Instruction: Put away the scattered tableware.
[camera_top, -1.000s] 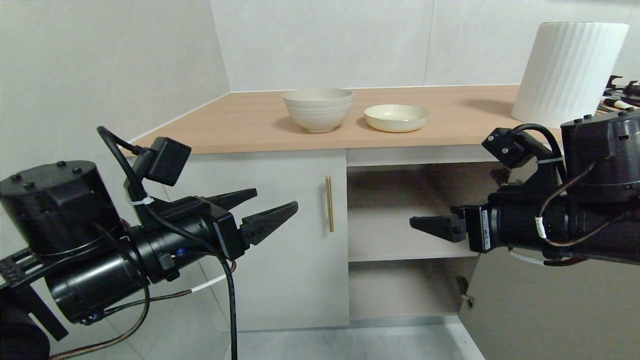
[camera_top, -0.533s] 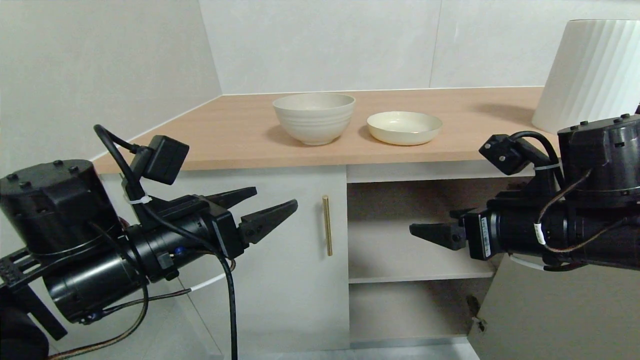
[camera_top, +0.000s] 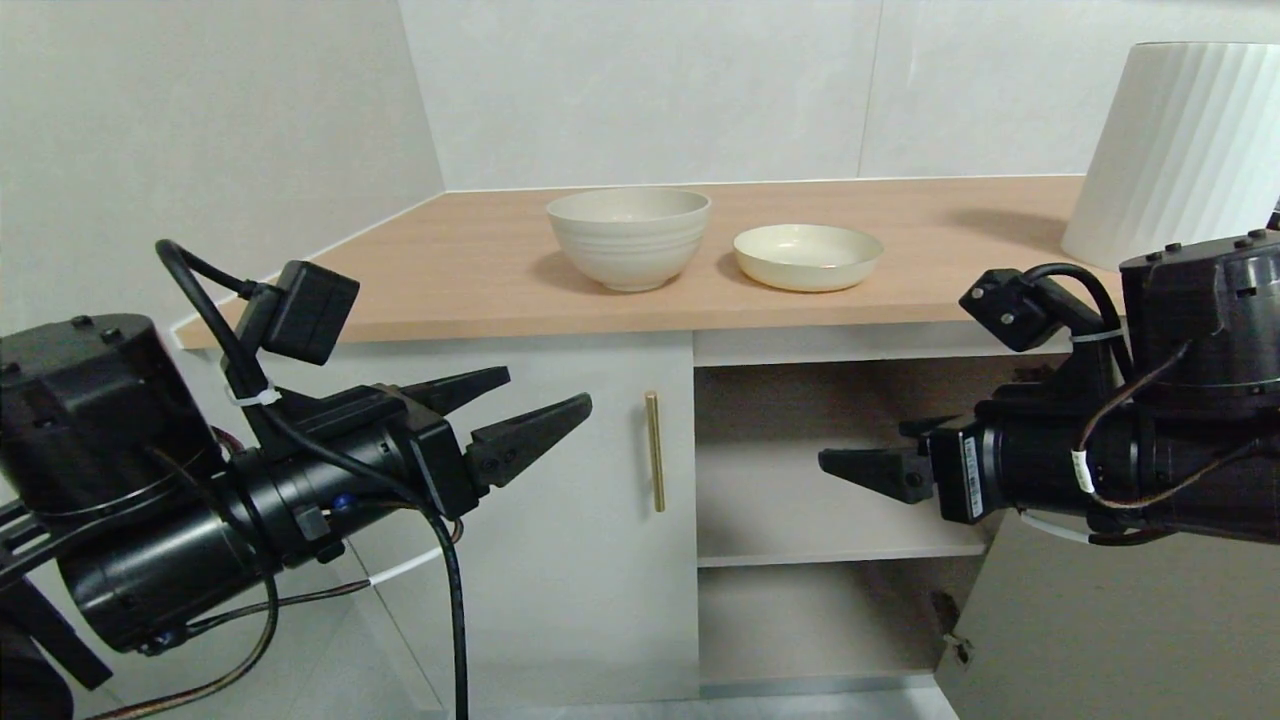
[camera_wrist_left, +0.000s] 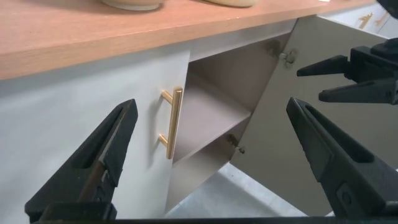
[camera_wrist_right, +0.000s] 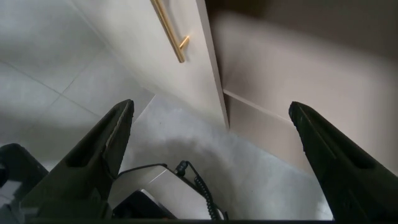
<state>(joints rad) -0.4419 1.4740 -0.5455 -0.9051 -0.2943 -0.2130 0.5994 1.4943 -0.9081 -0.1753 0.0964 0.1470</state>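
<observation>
A deep cream bowl (camera_top: 628, 237) and a shallow cream dish (camera_top: 808, 256) stand side by side on the wooden countertop (camera_top: 480, 270). Both arms are held below counter height in front of the cabinet. My left gripper (camera_top: 548, 388) is open and holds nothing, facing the shut left door (camera_top: 560, 520). My right gripper (camera_top: 860, 445) is open too, in front of the open right compartment (camera_top: 830, 490). In the left wrist view the open left gripper (camera_wrist_left: 211, 102) frames the brass handle (camera_wrist_left: 171, 118), with the right gripper (camera_wrist_left: 326, 78) farther off. The right gripper (camera_wrist_right: 210, 106) spreads wide over the floor.
A tall white ribbed cylinder (camera_top: 1170, 140) stands on the counter at the right. The left door bears a brass handle (camera_top: 652, 450). The right door (camera_top: 1100, 620) hangs swung open below my right arm. A shelf (camera_top: 840, 550) splits the open compartment into two levels.
The head view has shifted, so the counter and cabinet sit lower and nearer in the picture. My left arm's body has sunk slightly to the left. Both grippers stay open.
</observation>
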